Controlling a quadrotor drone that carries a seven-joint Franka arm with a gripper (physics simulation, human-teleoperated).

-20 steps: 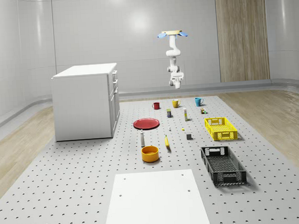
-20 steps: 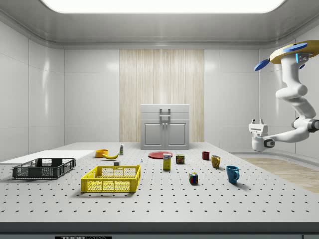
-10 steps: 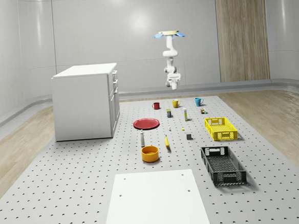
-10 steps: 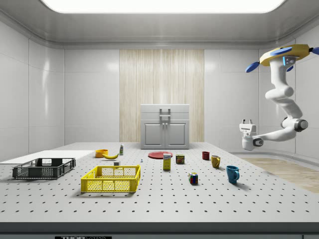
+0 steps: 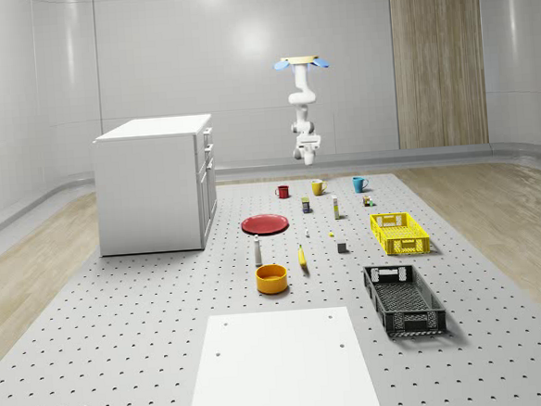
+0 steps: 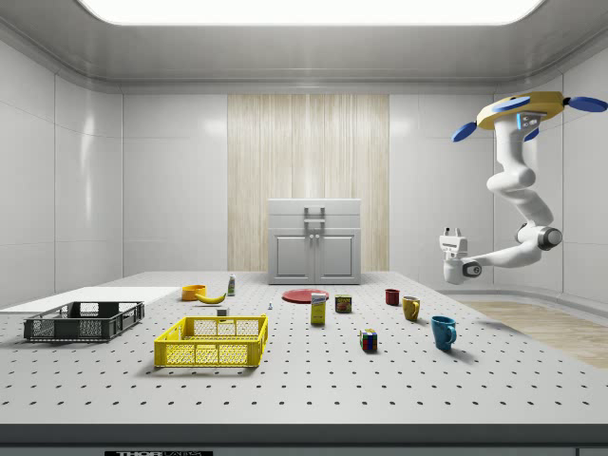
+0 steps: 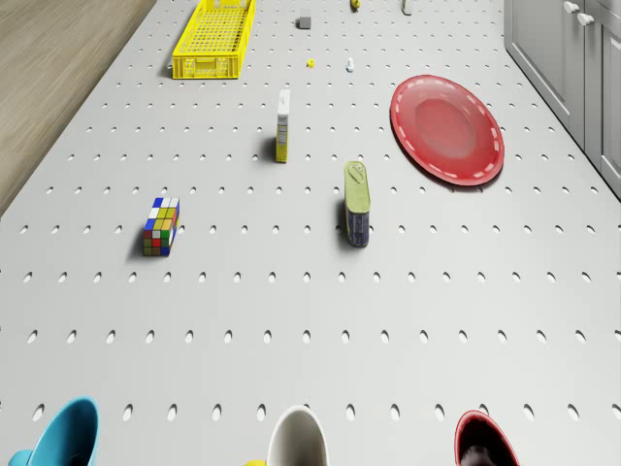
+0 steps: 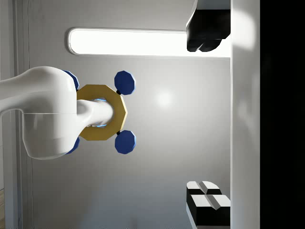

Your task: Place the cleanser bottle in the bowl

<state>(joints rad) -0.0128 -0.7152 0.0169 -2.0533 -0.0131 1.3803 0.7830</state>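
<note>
- Whole-scene view: the cleanser bottle (image 5: pixel 257 250) is seen standing upright on the table (image 5: pixel 150 341), untouched, just behind the orange bowl (image 5: pixel 271 278) and apart from it
- A banana (image 5: pixel 302 257) is laid beside the pair on the whole-scene view's right, and a red plate (image 5: pixel 265 224) lies further back
- In the side view, bottle and bowl are found near the table's left part, with the bowl empty as far as can be judged
- The drone (image 6: pixel 521 109) is seen hovering high at the opposite end of the table, about over the row of mugs (image 5: pixel 318 188), well apart from the bottle
- The arm (image 6: pixel 518 190) is folded below it, and the pincer (image 6: pixel 450 231) is held in mid air with its fingers pointing upward
- In the wrist view the two fingers are shown set wide apart with nothing between them
- The step in hand is judged to be the approach: nothing has been grasped, and none of the placing is done
- For the next move, the drone would need to be brought across the table to a point over the bottle
- The arm would then need to be unfolded and the pincer turned downward, so that the slim, upright bottle can be straddled without being tipped or the bowl being nudged
</note>
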